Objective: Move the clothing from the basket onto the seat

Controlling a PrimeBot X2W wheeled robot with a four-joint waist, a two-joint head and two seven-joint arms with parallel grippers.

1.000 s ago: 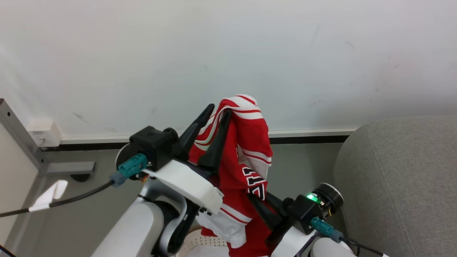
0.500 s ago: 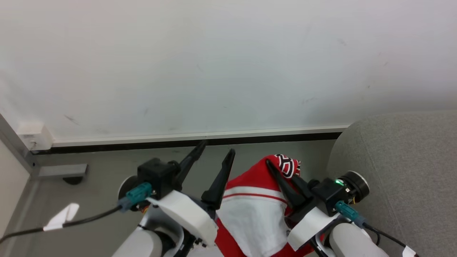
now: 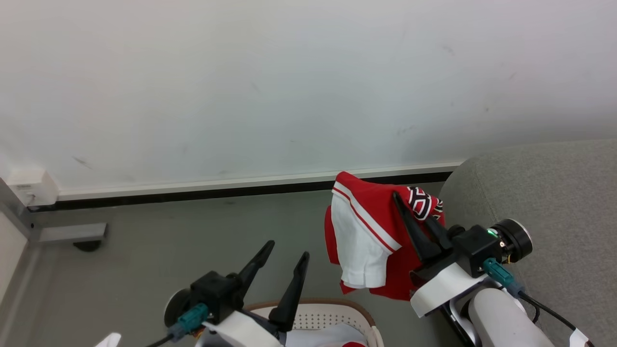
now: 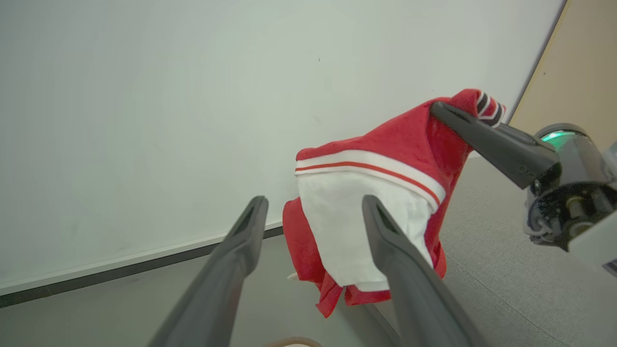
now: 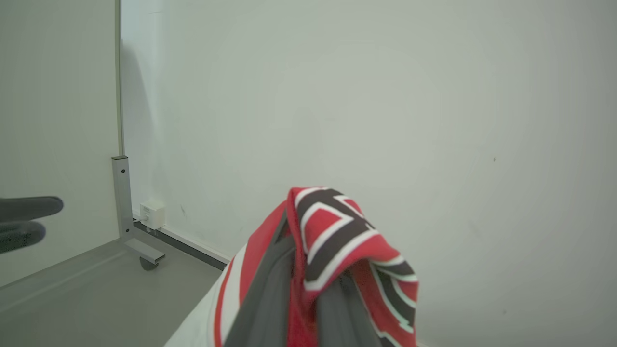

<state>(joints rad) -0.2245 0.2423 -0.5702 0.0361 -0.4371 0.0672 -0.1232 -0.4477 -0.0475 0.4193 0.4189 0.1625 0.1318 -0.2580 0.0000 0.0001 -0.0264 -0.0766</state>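
Jersey [image 3: 381, 231], red with white panels, hung pinched in the right gripper [image 3: 412, 207], in the air just beside the grey seat [image 3: 554, 193], not yet on it. Left gripper [image 3: 287, 249] stood spread and empty above the basket [image 3: 337, 304], where more fabric lay. Roughly midway: 1 garment awaited placing.

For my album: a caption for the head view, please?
Right hand holds red clothing beside the grey seat; left hand, open, above the basket.
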